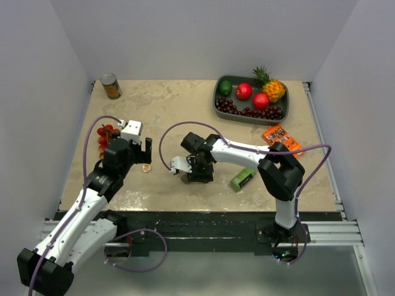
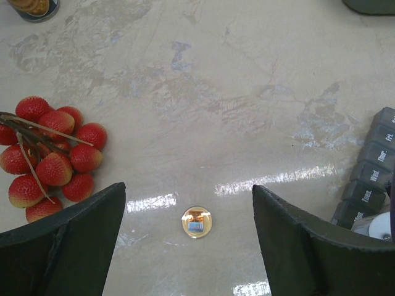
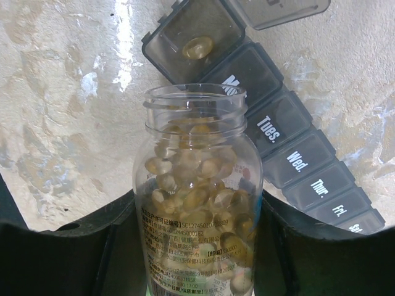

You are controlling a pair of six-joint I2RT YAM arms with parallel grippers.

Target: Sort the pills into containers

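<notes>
pills (image 3: 197, 47): 1 in open cell (image 3: 162, 38) | containers (image 3: 274, 126): 7 | left jaws apart | right jaws clamped on bottle (image 3: 197, 203)

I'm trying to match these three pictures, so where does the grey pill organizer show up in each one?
Top external: just left of centre, under the right gripper, too dark to pick out.
Left wrist: the pill organizer sits at the right edge.
Right wrist: diagonal from top centre to lower right, behind the held bottle.
Shared landmark: the "Tues." lid, in both wrist views.
</notes>
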